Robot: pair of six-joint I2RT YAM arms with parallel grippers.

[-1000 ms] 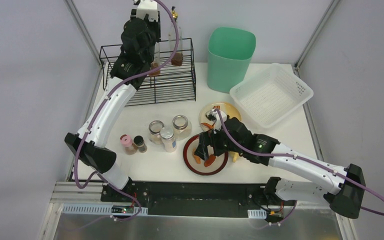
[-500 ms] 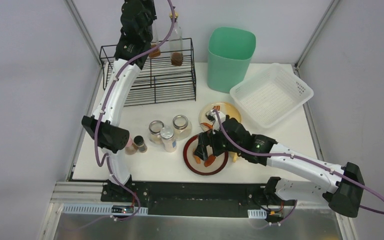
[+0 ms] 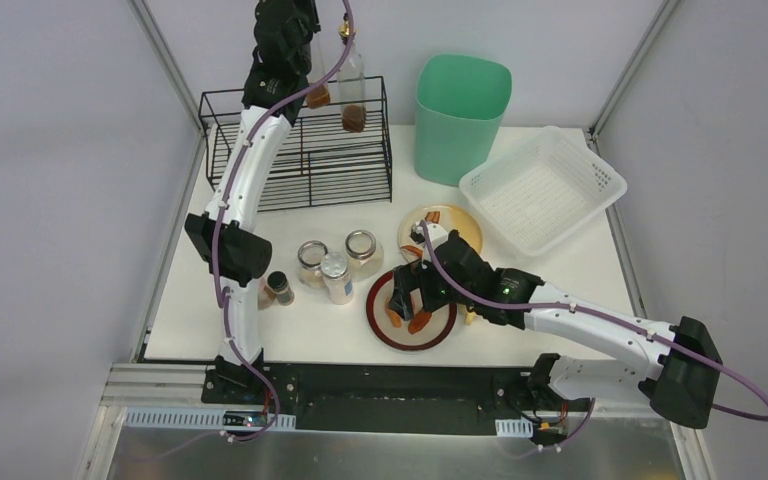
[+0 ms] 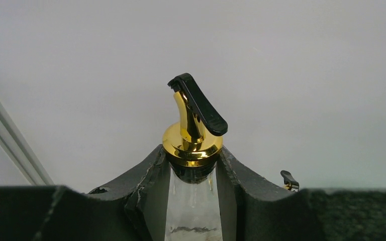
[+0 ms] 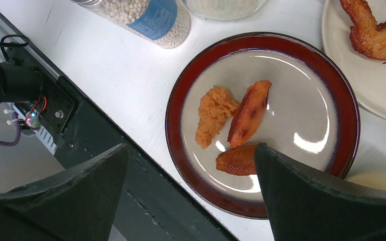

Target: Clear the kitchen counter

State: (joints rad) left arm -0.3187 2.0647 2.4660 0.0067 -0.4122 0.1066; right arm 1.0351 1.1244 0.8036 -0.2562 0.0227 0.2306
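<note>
- Two grippers differ: the left gripper (image 4: 192, 168) is clenched on the bottle (image 4: 193, 213) at its neck, by the rack (image 3: 300, 165) at the counter (image 3: 580, 262) back-left.
- Glass looks slippery and breakable, so the neck hold under the collar seems sound.
- The right gripper (image 5: 191, 150) hangs spread wide over the plate (image 5: 351, 120).

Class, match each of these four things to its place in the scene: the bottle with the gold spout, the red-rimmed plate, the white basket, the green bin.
Things
1. bottle with the gold spout
2. red-rimmed plate
3. white basket
4. green bin

Places
A. far right corner of the counter
B. between the wire rack and the white basket
C. clamped in the left gripper
D. under the open right gripper

Pairs: 1-C, 2-D, 3-A, 4-B
</note>
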